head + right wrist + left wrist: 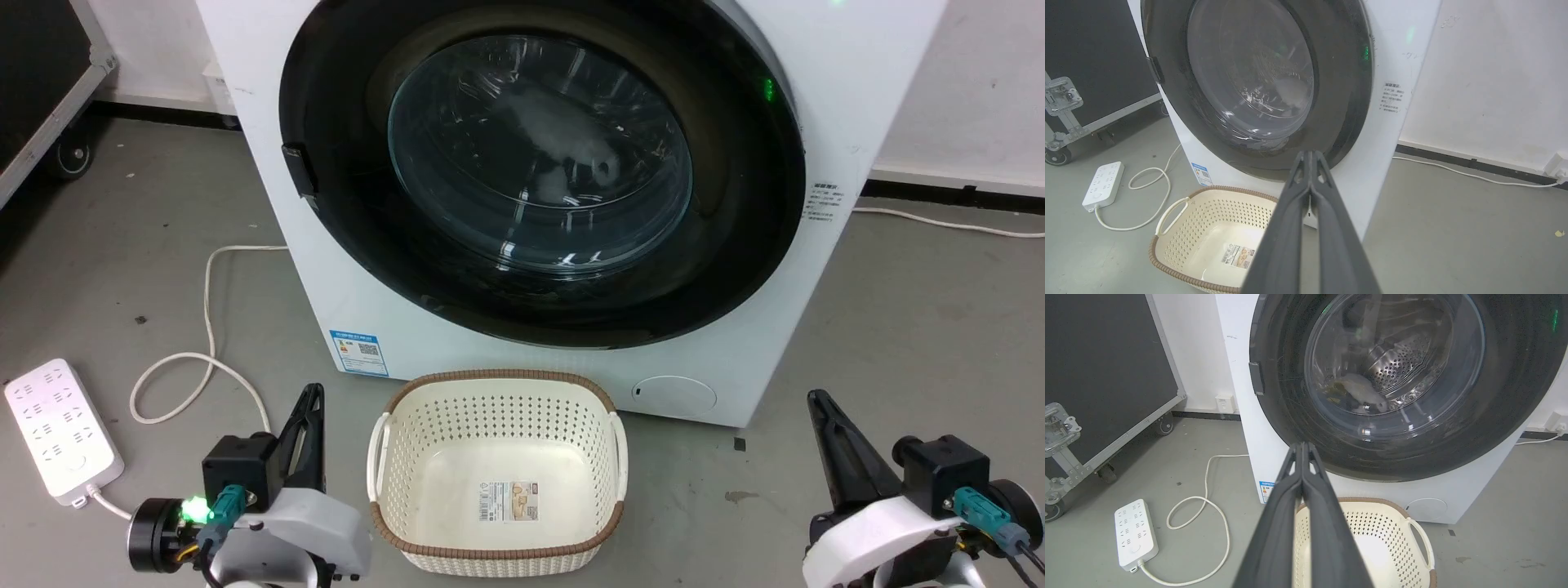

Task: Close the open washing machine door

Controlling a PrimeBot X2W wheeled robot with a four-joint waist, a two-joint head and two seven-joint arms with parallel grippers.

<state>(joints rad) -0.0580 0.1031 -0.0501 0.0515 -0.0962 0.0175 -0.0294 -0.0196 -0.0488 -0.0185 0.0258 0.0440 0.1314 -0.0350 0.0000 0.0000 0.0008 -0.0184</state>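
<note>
Head view: washing machine door (539, 171) lies flush with the washer (253, 122); left tool (313, 392) and right tool (816, 400) are pinched shut, empty, flanking the laundry basket (498, 377). Left wrist view cuts the glare, showing the steel drum (1396, 367). Right wrist view sees the rim (1361, 81) side-on, no gap; an uncaught latch could, I judge, let it swing out
</note>
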